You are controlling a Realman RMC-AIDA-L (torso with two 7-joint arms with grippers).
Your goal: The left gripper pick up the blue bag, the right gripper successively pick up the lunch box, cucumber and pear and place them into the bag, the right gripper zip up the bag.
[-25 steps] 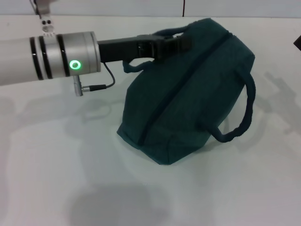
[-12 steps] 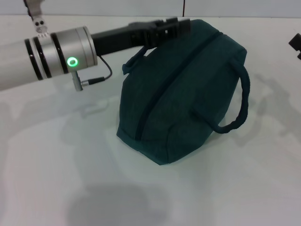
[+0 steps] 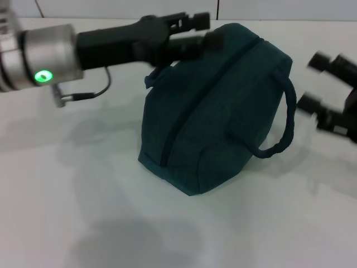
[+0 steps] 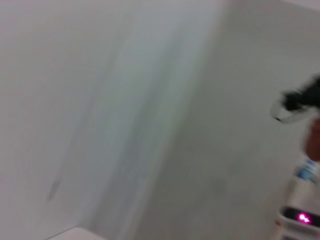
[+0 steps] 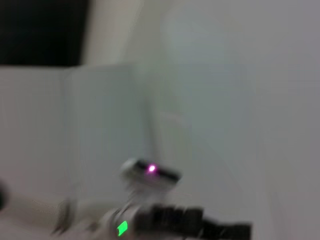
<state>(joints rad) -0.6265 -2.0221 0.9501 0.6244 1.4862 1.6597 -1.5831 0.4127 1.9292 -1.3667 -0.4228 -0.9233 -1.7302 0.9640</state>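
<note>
The blue bag [image 3: 217, 106] stands on the white table [image 3: 83, 195], zip line closed along its top. Its near handle [image 3: 285, 120] hangs on the right side and its far handle [image 3: 152, 78] droops behind. My left gripper [image 3: 199, 32] is at the bag's top far edge, its two fingers apart with table showing between them; the lower finger [image 3: 195, 44] is above the bag. My right gripper [image 3: 315, 84] is open and empty, just right of the near handle. The lunch box, cucumber and pear are out of view.
The left arm's silver wrist with a green light [image 3: 42, 75] spans the upper left. A wall line runs along the back of the table. Both wrist views are blurred and show only walls and distant robot parts.
The bag leans much as before. My left arm has drawn back to the left and its fingers now stand apart. My right gripper has come into view from the right.
</note>
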